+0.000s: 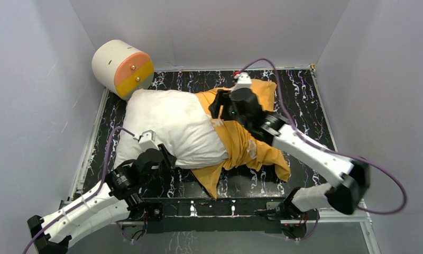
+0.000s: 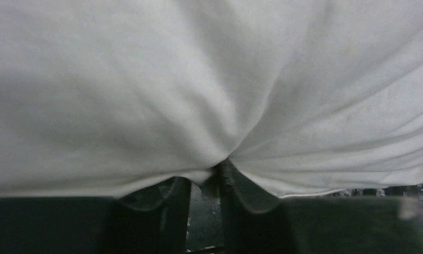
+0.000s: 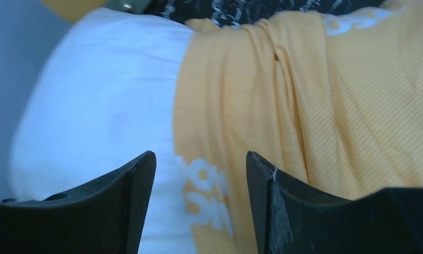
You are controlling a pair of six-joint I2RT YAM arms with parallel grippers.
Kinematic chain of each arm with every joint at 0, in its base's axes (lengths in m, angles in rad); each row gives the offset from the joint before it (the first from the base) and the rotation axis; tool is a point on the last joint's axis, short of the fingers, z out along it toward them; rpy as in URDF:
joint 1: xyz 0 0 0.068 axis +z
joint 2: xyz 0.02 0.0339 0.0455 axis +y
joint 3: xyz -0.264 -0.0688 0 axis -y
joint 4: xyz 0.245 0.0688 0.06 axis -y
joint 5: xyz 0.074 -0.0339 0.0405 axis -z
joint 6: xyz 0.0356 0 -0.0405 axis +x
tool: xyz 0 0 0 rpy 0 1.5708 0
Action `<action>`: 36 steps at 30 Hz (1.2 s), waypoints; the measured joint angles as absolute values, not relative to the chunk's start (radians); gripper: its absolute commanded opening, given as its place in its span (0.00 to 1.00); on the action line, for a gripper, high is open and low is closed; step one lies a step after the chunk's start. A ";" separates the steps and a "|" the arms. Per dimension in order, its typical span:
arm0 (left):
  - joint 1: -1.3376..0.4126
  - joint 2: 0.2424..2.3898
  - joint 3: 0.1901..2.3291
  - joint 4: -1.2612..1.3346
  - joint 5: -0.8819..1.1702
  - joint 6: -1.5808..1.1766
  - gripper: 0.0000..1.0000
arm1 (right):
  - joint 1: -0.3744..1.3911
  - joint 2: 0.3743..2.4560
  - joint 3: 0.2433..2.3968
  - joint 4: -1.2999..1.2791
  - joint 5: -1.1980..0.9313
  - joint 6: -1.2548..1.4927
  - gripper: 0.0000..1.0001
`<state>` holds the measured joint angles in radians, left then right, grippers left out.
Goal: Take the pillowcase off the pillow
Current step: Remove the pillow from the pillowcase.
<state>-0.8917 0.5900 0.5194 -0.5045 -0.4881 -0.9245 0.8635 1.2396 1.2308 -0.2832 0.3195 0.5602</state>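
Here, plump wrinkled white pillow (image 1: 172, 127), bunched orange-yellow pillowcase (image 1: 246, 145)

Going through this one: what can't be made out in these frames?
- Top view: the right end of the pillow is hidden inside the pillowcase and under the right arm.
- Left wrist view: pillow fills the frame; left gripper dark, blurred.
- Right wrist view: white lettering blurred, between the right gripper's fingers.

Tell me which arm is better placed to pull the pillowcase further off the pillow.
Right. The right tool hangs open over the edge of the orange pillowcase against the bare white pillow, so it could likely grab there. The left tool is letting go of the pillow's near end.
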 measured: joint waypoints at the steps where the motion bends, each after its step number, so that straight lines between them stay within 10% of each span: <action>1: -0.892 0.580 0.531 -0.517 -0.477 -0.911 0.67 | 0.864 1.309 1.249 -0.270 0.346 0.559 0.62; 5: -0.891 0.540 0.672 -0.596 -0.437 -0.859 0.97 | 0.936 1.451 1.033 -0.106 0.557 0.585 0.58; 14: -0.884 0.820 1.227 -0.558 -0.503 -0.591 0.98 | 1.024 1.264 0.454 0.580 0.595 0.705 0.53; 24: -0.619 1.286 1.093 -0.373 -0.336 -0.472 0.98 | 1.021 1.223 0.387 0.713 0.555 0.788 0.55; 31: -0.520 1.240 0.939 -0.182 -0.203 -0.495 0.06 | 1.024 1.023 0.383 0.514 0.520 0.766 0.68; 36: -0.499 1.082 0.672 0.045 -0.160 -0.575 0.00 | 1.032 0.937 0.562 0.254 0.538 0.661 0.87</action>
<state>-0.4992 1.0824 0.6716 0.0452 -0.1600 -0.5747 1.0317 0.9367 0.5625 0.2543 0.5381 0.6605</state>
